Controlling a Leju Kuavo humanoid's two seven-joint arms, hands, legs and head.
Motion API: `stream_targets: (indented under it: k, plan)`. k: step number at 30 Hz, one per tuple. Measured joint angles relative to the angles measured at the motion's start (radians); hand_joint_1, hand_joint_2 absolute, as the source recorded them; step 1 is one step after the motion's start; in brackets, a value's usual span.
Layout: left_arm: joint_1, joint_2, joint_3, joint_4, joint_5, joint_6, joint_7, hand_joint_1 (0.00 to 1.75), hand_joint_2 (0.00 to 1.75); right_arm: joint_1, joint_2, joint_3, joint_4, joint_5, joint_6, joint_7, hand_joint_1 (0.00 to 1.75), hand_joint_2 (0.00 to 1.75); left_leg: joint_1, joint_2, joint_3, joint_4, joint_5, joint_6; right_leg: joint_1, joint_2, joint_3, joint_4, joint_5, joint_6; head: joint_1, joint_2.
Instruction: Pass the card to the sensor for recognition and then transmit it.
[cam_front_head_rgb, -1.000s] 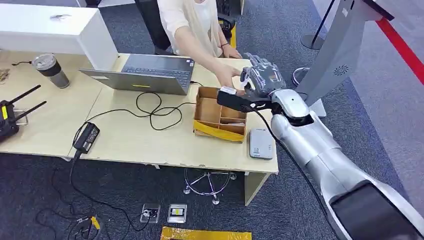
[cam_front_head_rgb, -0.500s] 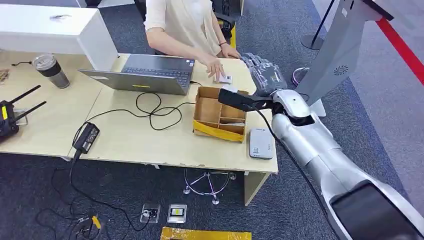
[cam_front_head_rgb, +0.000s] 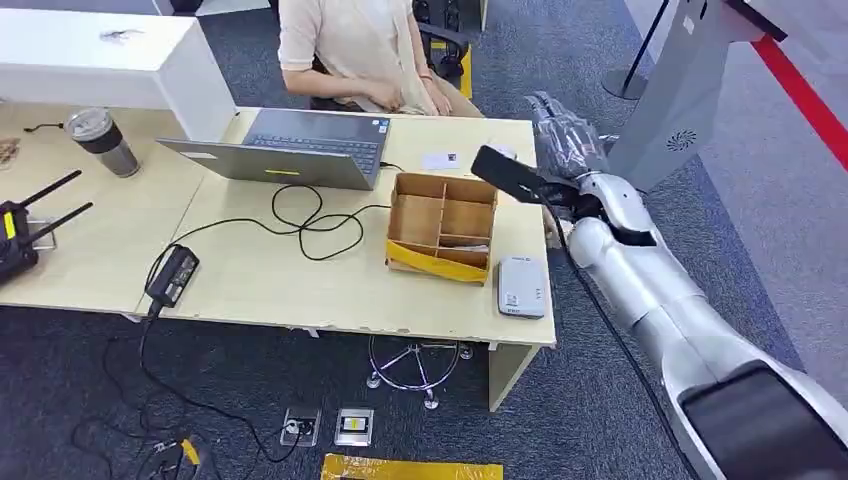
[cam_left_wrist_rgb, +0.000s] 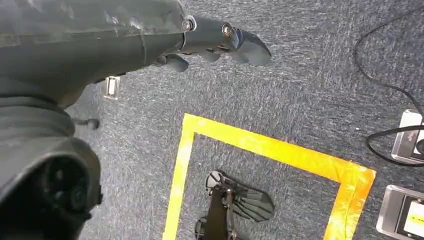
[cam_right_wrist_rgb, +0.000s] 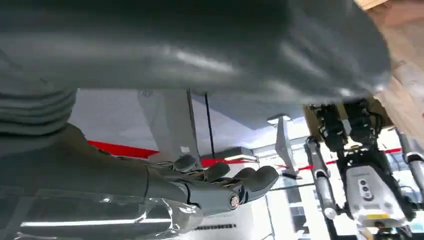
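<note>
Head view: the right hand (cam_front_head_rgb: 562, 135) is raised beyond the worktop's (cam_front_head_rgb: 250, 280) right edge, at about 2 o'clock from the cardboard box (cam_front_head_rgb: 442, 226), its fingers (cam_front_head_rgb: 548, 108) stretched out, slightly apart and holding nothing. The card (cam_front_head_rgb: 440, 160) lies flat on the worktop at 12 o'clock from the box, well apart from that hand and near the seated person (cam_front_head_rgb: 360, 50). The sensor (cam_front_head_rgb: 522, 287) sits at 4 o'clock from the box, near the front edge. A laptop (cam_front_head_rgb: 290, 148) stands at 10 o'clock. In the left wrist view the left hand (cam_left_wrist_rgb: 125, 35) hangs over carpet, fingers (cam_left_wrist_rgb: 240, 40) loosely extended, holding nothing.
</note>
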Motion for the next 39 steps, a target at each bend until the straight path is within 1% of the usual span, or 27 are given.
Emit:
stream_targets:
  k: [2, 3, 8, 11, 13, 15, 21, 23, 25, 29, 31, 35, 39]
  plan:
    - [0.002, -0.002, 0.0, 0.0, 0.004, 0.0, 0.0, 0.0, 0.0, 0.002, 0.0, -0.017, -0.002, -0.031, 0.005, 0.011, 0.0, 0.0, 0.0, 0.0, 0.0, 0.0, 0.0, 0.0, 0.0, 0.0, 0.0, 0.0, 0.0, 0.0, 0.0, 0.0]
    - [0.002, -0.002, 0.0, 0.0, 0.006, 0.0, 0.0, 0.0, 0.0, 0.004, -0.001, -0.022, -0.003, -0.042, 0.008, 0.013, 0.0, 1.75, 0.0, 0.0, 0.0, 0.0, 0.0, 0.0, 0.0, 0.0, 0.0, 0.0, 0.0, 0.0, 0.0, 0.0]
    - [0.005, -0.006, -0.001, 0.0, 0.01, 0.0, 0.0, 0.0, 0.0, 0.03, -0.002, -0.06, -0.024, -0.109, 0.008, 0.014, 0.0, 1.75, 0.0, 0.0, 0.0, 0.0, 0.0, 0.0, 0.0, 0.0, 0.0, 0.0, 0.0, 0.0, 0.0, 0.0]
    - [0.007, -0.006, -0.001, 0.0, 0.013, 0.001, 0.0, 0.0, 0.0, 0.049, -0.003, -0.077, -0.039, -0.139, 0.007, 0.031, 0.0, 1.75, 0.0, 0.0, 0.0, 0.0, 0.0, 0.0, 0.0, 0.0, 0.0, 0.0, 0.0, 0.0, 0.0, 0.0]
    - [0.007, -0.006, -0.001, 0.0, 0.019, 0.002, 0.0, 0.0, 0.0, 0.06, -0.007, -0.08, -0.051, -0.135, 0.01, 0.066, 0.0, 1.75, 0.0, 0.0, 0.0, 0.0, 0.0, 0.0, 0.0, 0.0, 0.0, 0.0, 0.0, 0.0, 0.0, 0.0]
    - [0.007, -0.005, -0.001, 0.0, 0.026, 0.003, 0.0, 0.0, 0.0, 0.072, -0.015, -0.08, -0.066, -0.143, 0.034, 0.113, 0.0, 1.75, 0.0, 0.0, 0.0, 0.0, 0.0, 0.0, 0.0, 0.0, 0.0, 0.0, 0.0, 0.0, 0.0, 0.0]
    - [0.01, -0.003, -0.001, 0.0, 0.04, 0.006, 0.003, 0.0, 0.0, 0.131, -0.052, -0.08, -0.139, -0.179, 0.074, 0.211, 0.0, 1.75, 0.0, 0.0, 0.0, 0.0, 0.0, 0.0, 0.0, 0.0, 0.0, 0.0, 0.0, 0.0, 0.0, 0.0]
    - [0.011, -0.003, -0.001, 0.0, 0.042, 0.008, 0.008, 0.0, 0.0, 0.164, -0.072, -0.08, -0.187, -0.192, 0.083, 0.249, 0.0, 1.75, 0.0, 0.0, 0.0, 0.0, 0.0, 0.0, 0.0, 0.0, 0.0, 0.0, 0.0, 0.0, 0.0, 0.0]
    - [0.013, -0.002, -0.001, 0.0, 0.044, 0.011, 0.015, 0.0, 0.0, 0.209, -0.091, -0.084, -0.248, -0.187, 0.082, 0.307, 0.0, 1.75, 0.0, 0.0, 0.0, 0.0, 0.0, 0.0, 0.0, 0.0, 0.0, 0.0, 0.0, 0.0, 0.0, 0.0]
    - [0.013, -0.002, -0.002, 0.0, 0.049, 0.018, 0.022, 0.0, 0.0, 0.304, -0.121, -0.087, -0.379, -0.131, 0.081, 0.404, 0.0, 1.75, 0.0, 0.0, 0.0, 0.0, 0.0, 0.0, 0.0, 0.0, 0.0, 0.0, 0.0, 0.0, 0.0, 0.0]
    - [0.013, -0.002, -0.002, 0.0, 0.051, 0.02, 0.024, 0.0, 0.0, 0.338, -0.132, -0.087, -0.436, -0.106, 0.08, 0.434, 0.0, 1.75, 0.0, 0.0, 0.0, 0.0, 0.0, 0.0, 0.0, 0.0, 0.0, 0.0, 0.0, 0.0, 0.0, 0.0]
    - [0.013, -0.002, -0.002, 0.0, 0.052, 0.02, 0.026, 0.0, 0.0, 0.4, -0.153, -0.089, -0.55, -0.064, 0.072, 0.474, 0.0, 1.75, 0.0, 0.0, 0.0, 0.0, 0.0, 0.0, 0.0, 0.0, 0.0, 0.0, 0.0, 0.0, 0.0, 0.0]
    - [0.013, -0.002, -0.002, 0.0, 0.055, 0.02, 0.026, 0.0, 0.0, 0.466, -0.158, -0.098, -0.648, 0.004, 0.073, 0.516, 0.0, 1.75, 0.0, 0.0, 0.0, 0.0, 0.0, 0.0, 0.0, 0.0, 0.0, 0.0, 0.0, 0.0, 0.0, 0.0]
